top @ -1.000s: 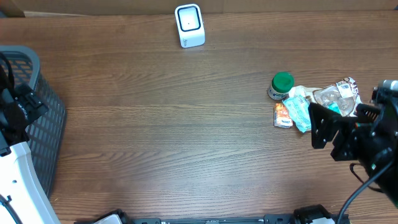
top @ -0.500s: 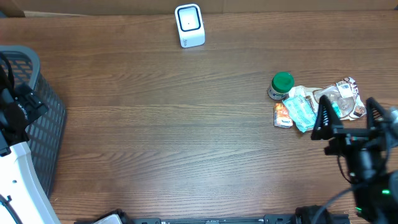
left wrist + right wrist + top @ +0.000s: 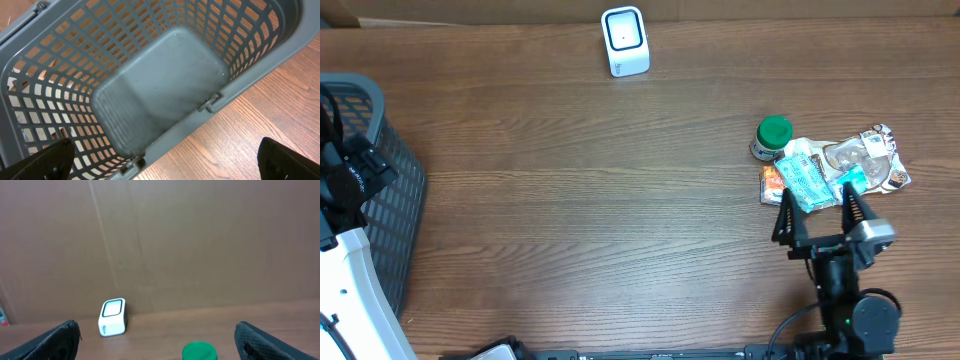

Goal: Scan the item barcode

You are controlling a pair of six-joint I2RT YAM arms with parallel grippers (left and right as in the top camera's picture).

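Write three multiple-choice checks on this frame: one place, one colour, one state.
1. Where is the white scanner?
A. far edge of the table, near the middle
B. near edge
C. on the floor

2. What colour is the lid of the jar?
A. red
B. green
C. white

3. How is the right gripper?
A. shut on a packet
B. open, holding nothing
C. shut, empty

Answers:
1 A: it stands at the top of the overhead view, roughly centred.
2 B: the lid is green in both the overhead and right wrist views.
3 B: its fingers stand wide apart, just short of the item pile.
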